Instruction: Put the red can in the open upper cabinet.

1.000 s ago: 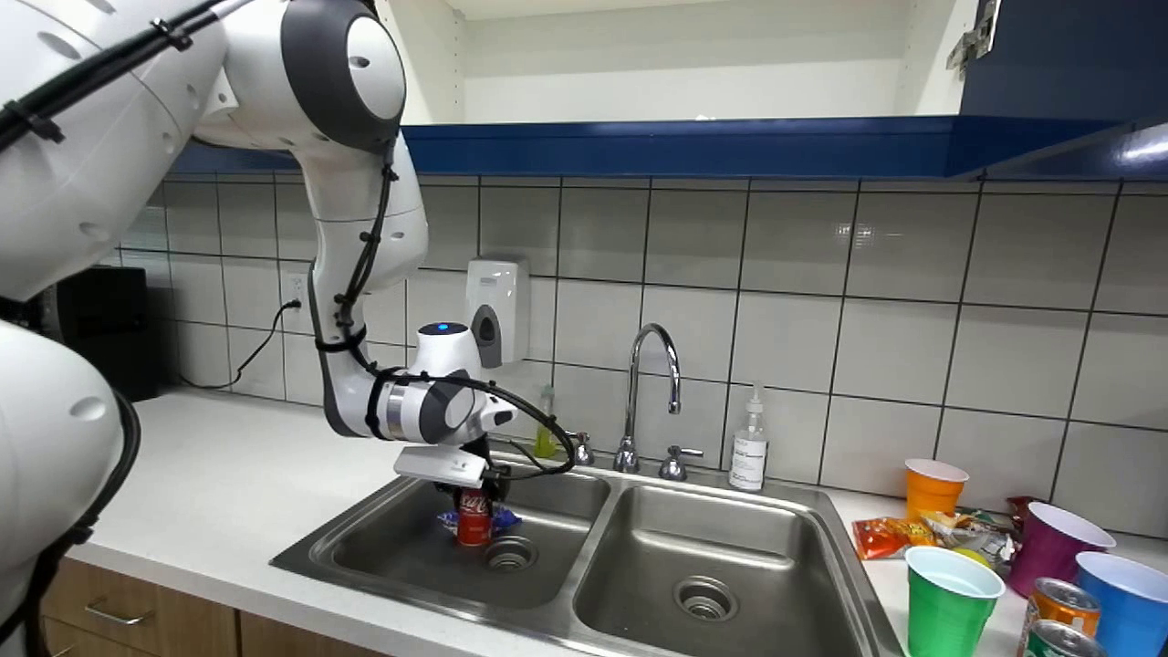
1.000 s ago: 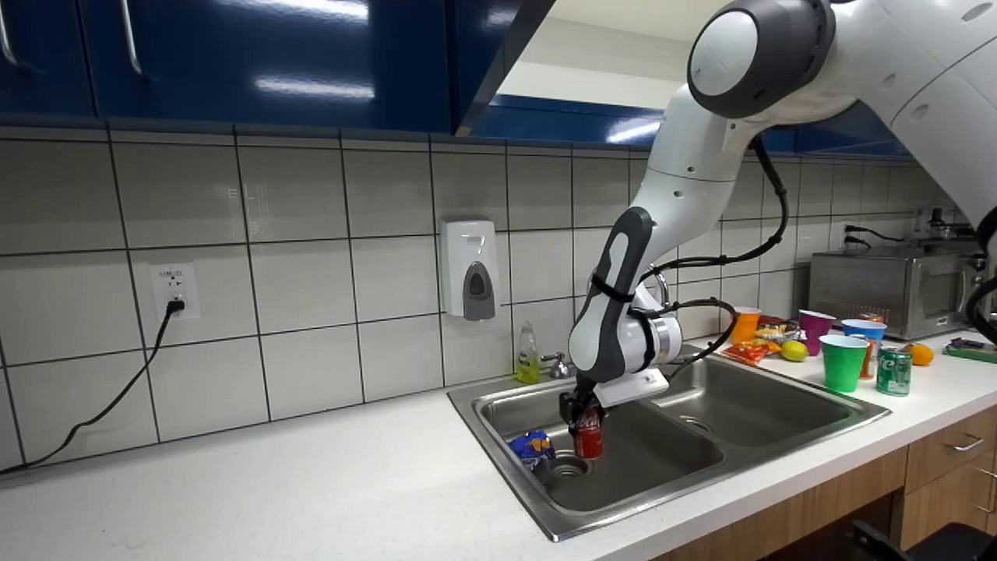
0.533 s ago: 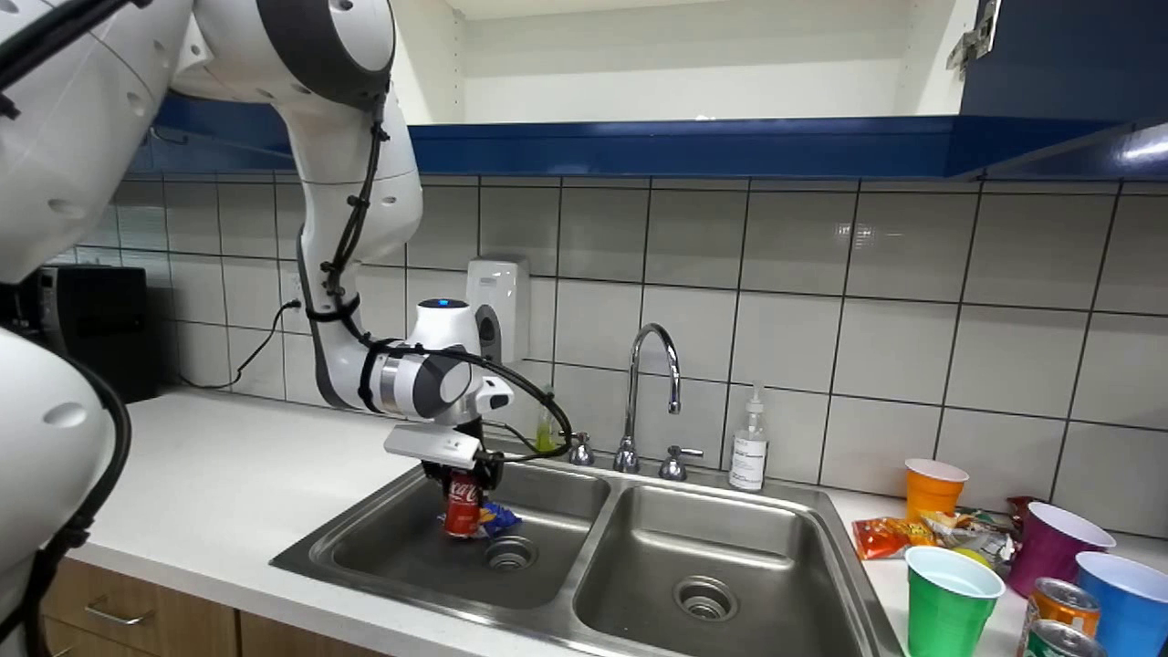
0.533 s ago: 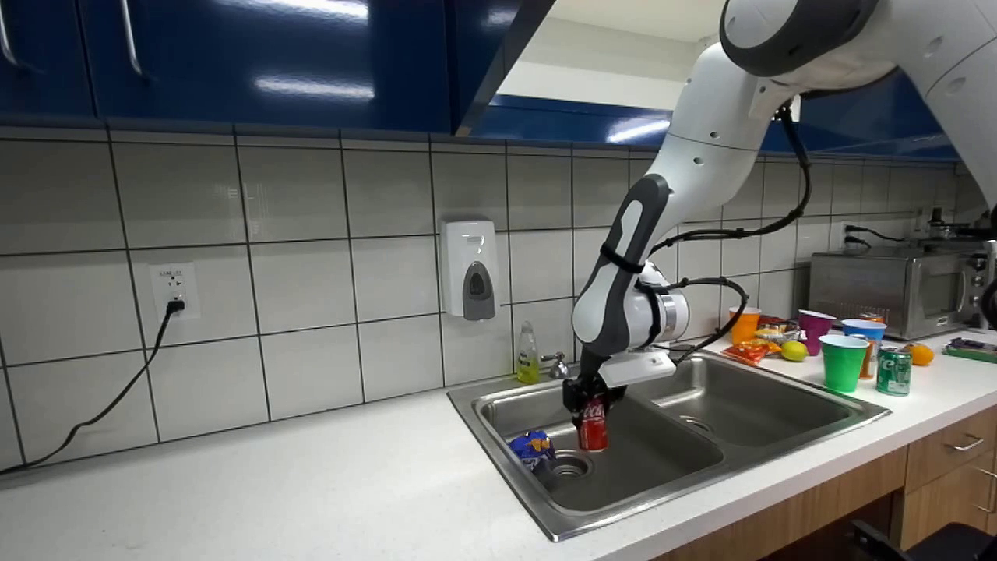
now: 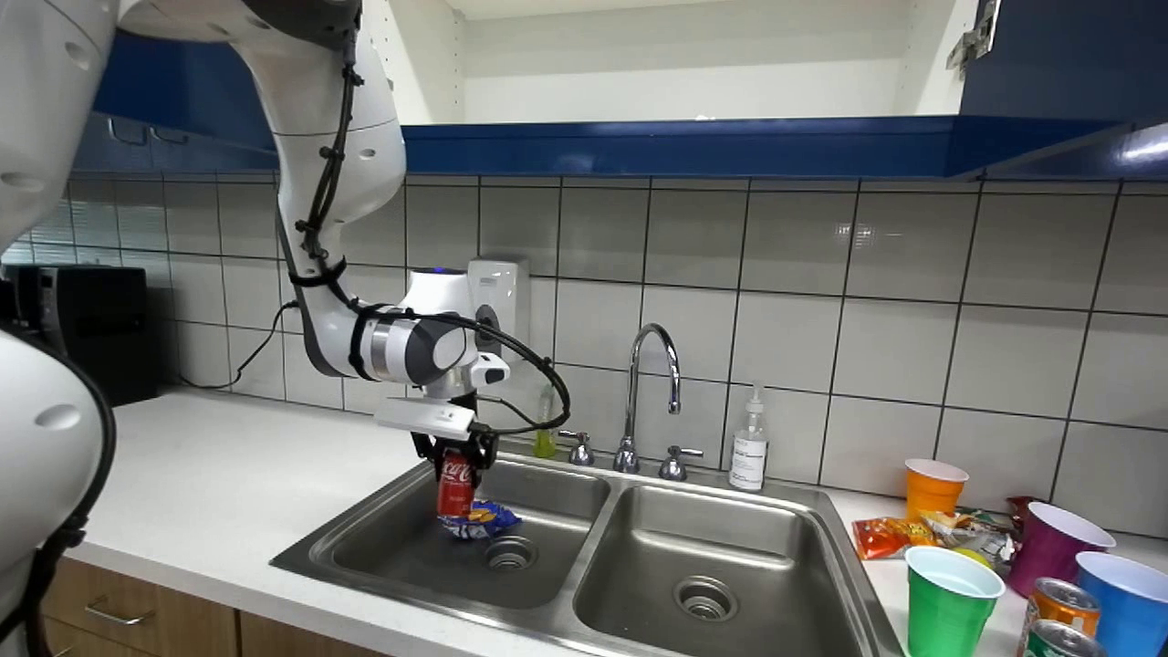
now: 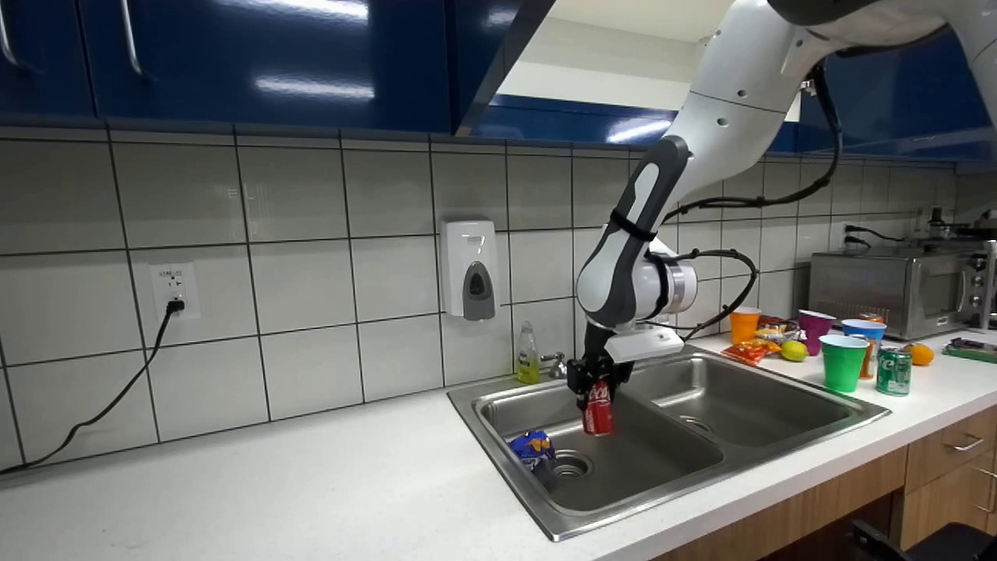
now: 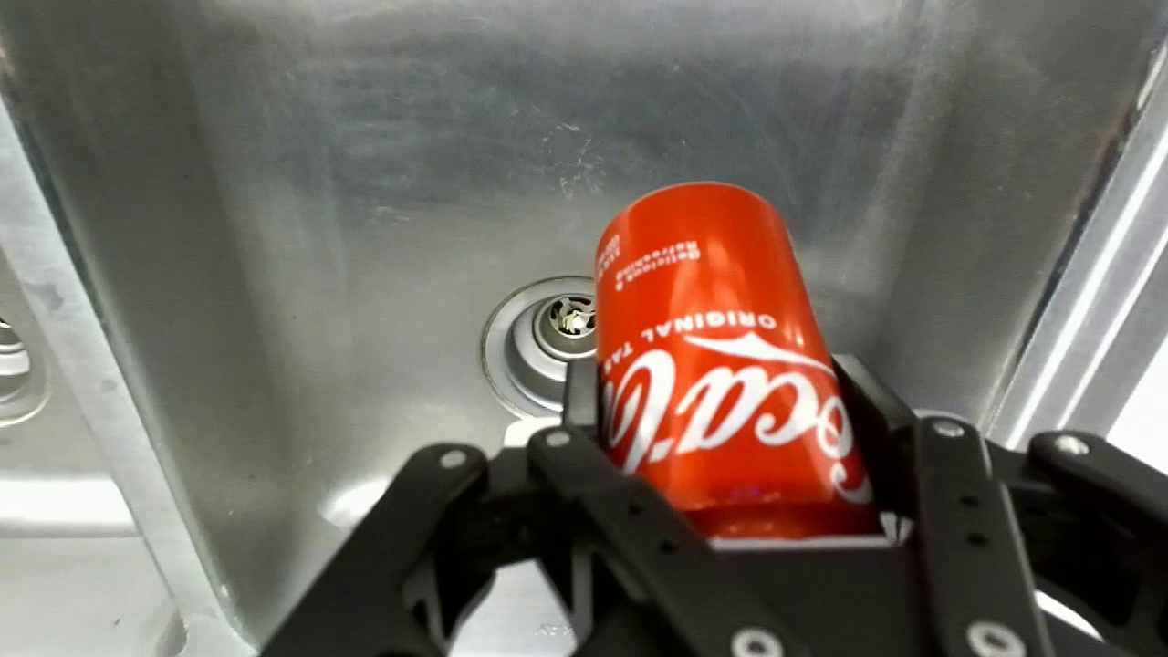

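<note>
The red can [image 5: 455, 491] hangs upright in my gripper [image 5: 459, 456], above the floor of a basin of the steel sink. In another exterior view the can [image 6: 598, 413] also hangs below my gripper [image 6: 599, 382]. In the wrist view my gripper [image 7: 716, 379] is shut around the sides of the can [image 7: 703, 301], with a black finger on each side; its upper end lies at the palm and its silvery top is hidden. The open upper cabinet [image 5: 684, 87] shows its white interior above the sink, higher than the can; part of it also shows in an exterior view [image 6: 600, 62].
A blue packet [image 5: 488, 523] lies in the basin under the can. A faucet [image 5: 632, 392], a soap bottle [image 5: 750, 452] and a wall dispenser [image 6: 470, 269] stand behind. Cups [image 5: 951, 602], cans and snack bags stand right of the sink. A blue cabinet door [image 5: 1058, 68] stands open.
My gripper has risen with the red can in it, lifting the can off the basin floor. More of the blue packet shows below the can. The upper arm has moved up and back.
</note>
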Robot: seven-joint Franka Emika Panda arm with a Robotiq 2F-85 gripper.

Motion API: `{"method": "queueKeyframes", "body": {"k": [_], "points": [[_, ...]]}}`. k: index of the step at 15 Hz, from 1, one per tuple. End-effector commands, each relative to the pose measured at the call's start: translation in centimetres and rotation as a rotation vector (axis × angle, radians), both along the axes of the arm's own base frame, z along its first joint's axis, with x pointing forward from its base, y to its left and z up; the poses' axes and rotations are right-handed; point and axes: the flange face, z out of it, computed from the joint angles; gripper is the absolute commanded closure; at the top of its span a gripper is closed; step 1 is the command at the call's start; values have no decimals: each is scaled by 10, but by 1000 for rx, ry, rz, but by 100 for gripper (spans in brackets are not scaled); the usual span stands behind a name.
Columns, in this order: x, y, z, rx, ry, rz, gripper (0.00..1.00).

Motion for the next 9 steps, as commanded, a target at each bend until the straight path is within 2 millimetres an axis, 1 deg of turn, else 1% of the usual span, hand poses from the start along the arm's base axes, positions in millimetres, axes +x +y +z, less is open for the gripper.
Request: {"method": "queueKeyframes", "body": {"k": [1,9], "points": [[-17,2,33,2,13,25,62],[-44,11,68,24,46,33,62]]}}
